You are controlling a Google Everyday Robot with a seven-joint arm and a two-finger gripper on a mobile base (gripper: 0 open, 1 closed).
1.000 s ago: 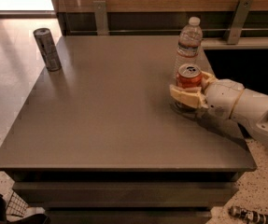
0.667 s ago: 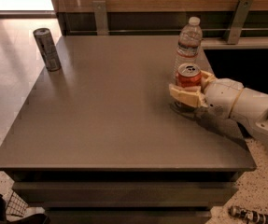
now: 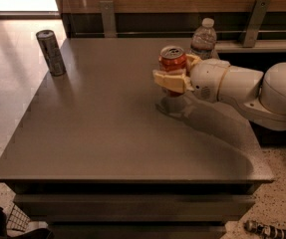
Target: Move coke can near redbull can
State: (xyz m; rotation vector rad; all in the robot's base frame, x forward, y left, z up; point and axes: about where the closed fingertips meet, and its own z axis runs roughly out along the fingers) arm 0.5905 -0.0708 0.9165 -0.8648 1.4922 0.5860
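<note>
Gripper clamped on coke can, held upright just above grey table, right of centre. Redbull can stands at far left corner, well apart. Water bottle behind gripper.

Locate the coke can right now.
Right of centre in the camera view, the coke can is held above the table by the gripper, beside the water bottle.
</note>
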